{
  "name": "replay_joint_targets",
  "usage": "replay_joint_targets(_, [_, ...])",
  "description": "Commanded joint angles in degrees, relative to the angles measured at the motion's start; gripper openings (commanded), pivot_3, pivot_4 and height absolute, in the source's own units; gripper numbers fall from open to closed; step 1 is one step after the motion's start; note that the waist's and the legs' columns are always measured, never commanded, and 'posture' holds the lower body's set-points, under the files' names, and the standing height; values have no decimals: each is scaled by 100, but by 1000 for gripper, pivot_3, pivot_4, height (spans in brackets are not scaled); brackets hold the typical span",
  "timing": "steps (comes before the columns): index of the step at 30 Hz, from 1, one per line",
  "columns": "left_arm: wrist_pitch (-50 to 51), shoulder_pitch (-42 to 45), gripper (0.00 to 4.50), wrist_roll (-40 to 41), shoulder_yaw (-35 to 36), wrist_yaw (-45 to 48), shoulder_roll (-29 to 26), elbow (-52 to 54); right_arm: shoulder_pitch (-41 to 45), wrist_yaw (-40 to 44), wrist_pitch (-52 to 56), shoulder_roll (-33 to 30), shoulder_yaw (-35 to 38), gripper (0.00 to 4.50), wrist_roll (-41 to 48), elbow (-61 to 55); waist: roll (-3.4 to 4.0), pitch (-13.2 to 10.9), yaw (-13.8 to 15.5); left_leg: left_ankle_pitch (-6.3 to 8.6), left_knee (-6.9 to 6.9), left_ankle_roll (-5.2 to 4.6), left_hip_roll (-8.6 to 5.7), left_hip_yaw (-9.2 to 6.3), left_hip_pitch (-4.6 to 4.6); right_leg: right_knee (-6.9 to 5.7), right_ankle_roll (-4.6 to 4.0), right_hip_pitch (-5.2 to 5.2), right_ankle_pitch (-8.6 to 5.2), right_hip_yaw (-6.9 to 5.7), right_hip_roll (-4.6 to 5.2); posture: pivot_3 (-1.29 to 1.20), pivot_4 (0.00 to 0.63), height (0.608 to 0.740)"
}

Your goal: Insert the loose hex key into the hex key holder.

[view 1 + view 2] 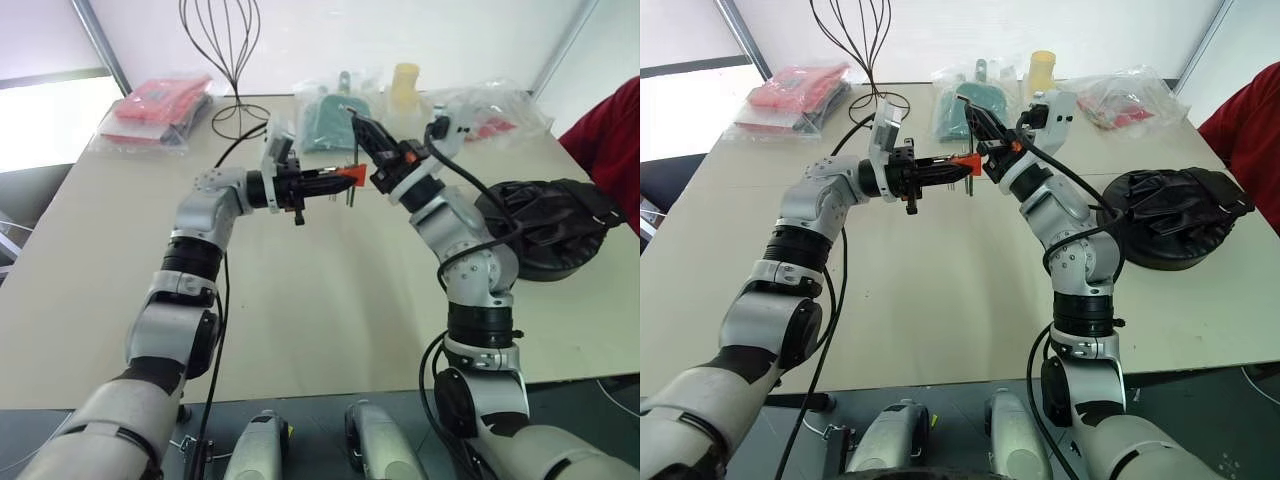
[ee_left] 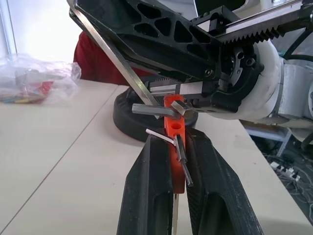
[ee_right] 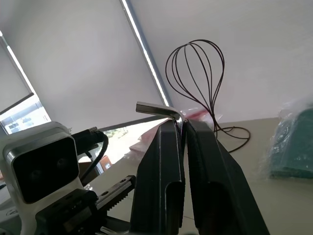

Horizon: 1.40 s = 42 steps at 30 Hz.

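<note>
Above the middle of the table (image 1: 320,310), my left gripper (image 1: 335,180) is shut on the orange-red hex key holder (image 1: 350,176), with short metal keys sticking down from it. In the left wrist view the holder (image 2: 172,128) is pinched between the two black fingers (image 2: 146,186). My right gripper (image 1: 358,125) is shut on the loose hex key, just above and beyond the holder. The key's bend and short arm (image 3: 154,107) poke out at the fingertips. Its long arm (image 2: 117,55) runs down along the right fingers and ends at the holder's top; whether it sits in a hole is unclear.
A black wire stand (image 1: 222,40) rises at the back. Red packets (image 1: 160,105) lie far left, with a teal packet (image 1: 330,118), a yellow item (image 1: 404,85) and a clear bag (image 1: 490,115) along the far edge. A black round pad with a glove (image 1: 545,225) lies right, beside a person's red sleeve (image 1: 612,130).
</note>
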<state>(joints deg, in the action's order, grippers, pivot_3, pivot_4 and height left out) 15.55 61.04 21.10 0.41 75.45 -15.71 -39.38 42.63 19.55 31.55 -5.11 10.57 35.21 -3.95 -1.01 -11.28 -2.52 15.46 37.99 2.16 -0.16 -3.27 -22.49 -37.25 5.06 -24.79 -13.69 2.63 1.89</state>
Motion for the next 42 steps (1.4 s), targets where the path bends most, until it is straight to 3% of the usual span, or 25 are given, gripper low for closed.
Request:
replay_joint_targets(1, [-121,54,0,-44,0,63,-75,44,112,11,-117,-19,45,28,113,-145,0,0,0,0,0,0,0,0,0,0,0,0,0,0,0,0,150,740])
replay_joint_targets(24, [-309,140,0,-128,122,-19,-64,-272,90,11,-125,-3,22,28,125,-205,0,0,1,0,0,0,0,0,0,1,0,0,0,0,0,0,150,740])
replay_joint_targets(42, [90,145,0,163,268,-36,-55,37,-48,70,-210,-37,-8,28,43,-47,0,0,-1,0,0,0,0,0,0,1,0,0,0,0,0,0,150,740])
